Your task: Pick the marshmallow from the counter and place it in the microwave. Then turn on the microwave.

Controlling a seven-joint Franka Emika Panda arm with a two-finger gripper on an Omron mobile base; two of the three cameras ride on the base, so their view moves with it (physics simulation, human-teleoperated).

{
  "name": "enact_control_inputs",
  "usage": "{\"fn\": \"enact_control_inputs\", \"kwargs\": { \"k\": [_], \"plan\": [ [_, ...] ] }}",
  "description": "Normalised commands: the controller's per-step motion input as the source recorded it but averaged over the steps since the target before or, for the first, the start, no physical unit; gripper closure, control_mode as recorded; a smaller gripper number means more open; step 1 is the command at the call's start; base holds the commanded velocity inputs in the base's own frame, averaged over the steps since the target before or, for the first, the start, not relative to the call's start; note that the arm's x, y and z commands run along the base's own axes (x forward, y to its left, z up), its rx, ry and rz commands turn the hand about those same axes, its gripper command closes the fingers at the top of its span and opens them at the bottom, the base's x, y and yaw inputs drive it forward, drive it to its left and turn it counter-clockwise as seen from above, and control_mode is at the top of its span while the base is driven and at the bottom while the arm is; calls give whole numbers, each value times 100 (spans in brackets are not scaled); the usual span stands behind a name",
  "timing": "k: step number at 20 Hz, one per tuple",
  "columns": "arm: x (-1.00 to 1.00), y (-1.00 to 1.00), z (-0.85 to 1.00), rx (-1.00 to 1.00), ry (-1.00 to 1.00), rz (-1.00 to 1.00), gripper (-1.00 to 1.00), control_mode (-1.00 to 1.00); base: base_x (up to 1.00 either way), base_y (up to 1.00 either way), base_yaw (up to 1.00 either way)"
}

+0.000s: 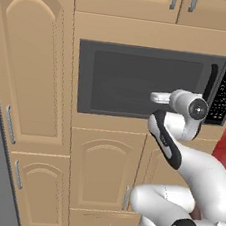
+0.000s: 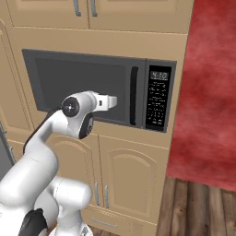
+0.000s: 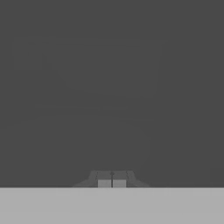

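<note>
Closed claw [image 3: 112, 183] — facing microwave [image 2: 83, 85] door

Tan arched cabinet doors [image 1: 102, 169] with silver handles; red wall [image 2: 207, 87]; wooden floor [image 2: 198, 207].

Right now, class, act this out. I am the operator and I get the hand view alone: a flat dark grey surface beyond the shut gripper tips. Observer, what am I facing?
Observer: The window of the microwave. The gripper points at the lower right part of it.
Operator: Is the door open?
Observer: No, the door is closed, flush with the cabinet front.
Operator: Where is the handle from my gripper?
Observer: The black vertical handle stands just to the gripper's right.
Operator: And the buttons?
Observer: The button panel lies right of the handle, with its display lit at the top.
</note>
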Motion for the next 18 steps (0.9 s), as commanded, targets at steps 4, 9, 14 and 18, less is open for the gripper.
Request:
{"fn": "enact_control_inputs", "kwargs": {
  "k": [4, 9, 14, 18],
  "plan": [
    [-19, 0, 9, -2, 0, 0, 100, -100, 0, 0, 0],
    [-21, 0, 9, -2, 0, 0, 100, -100, 0, 0, 0],
    [-25, -1, 10, -1, 0, 0, 100, -100, 0, 0, 0],
    [-32, -7, 12, 1, 0, 0, 100, -100, 0, 0, 0]
  ]
}}
